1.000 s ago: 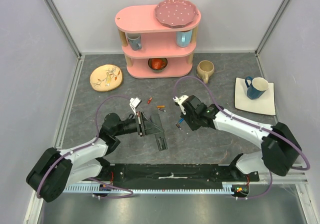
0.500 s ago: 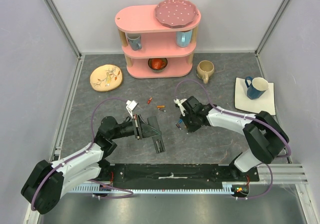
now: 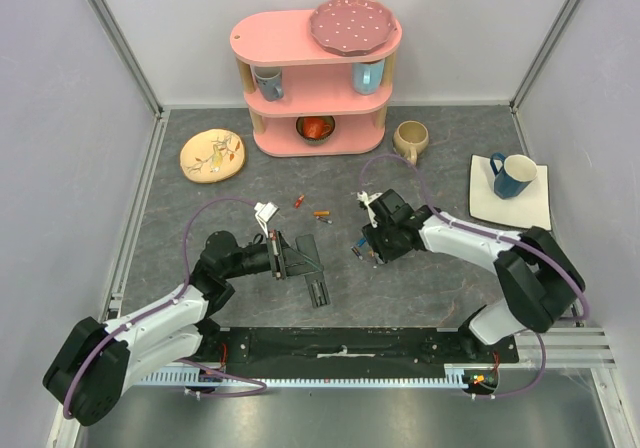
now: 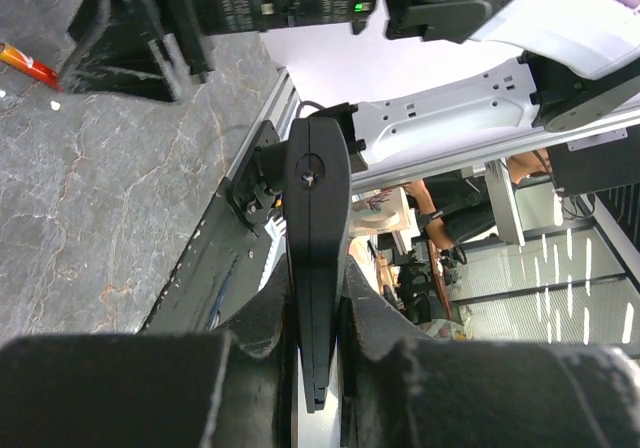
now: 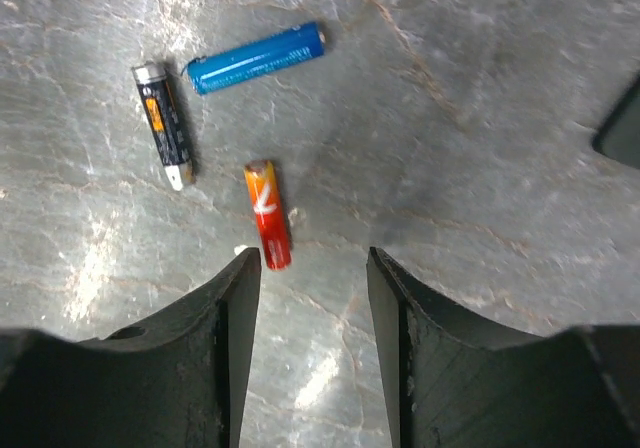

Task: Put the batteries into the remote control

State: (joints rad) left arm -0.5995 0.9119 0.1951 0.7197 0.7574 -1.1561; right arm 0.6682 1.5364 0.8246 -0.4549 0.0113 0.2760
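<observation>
1. Batteries lie loose on the table (image 5: 480, 118). A red-orange battery (image 5: 268, 215) sits just at 11 o'clock of my right gripper (image 5: 312, 268), with a blue battery (image 5: 257, 58) and a black battery (image 5: 163, 125) beyond it.
2. My right jaws have just spread from nearly closed to parted, and nothing sits between them.
3. My left gripper (image 4: 318, 313) stays clenched on the remote control (image 4: 318, 198), at 9 o'clock of the right one.
4. I judge that no cell is loaded yet. To straddle the red-orange one I must shift toward 9 o'clock.
</observation>
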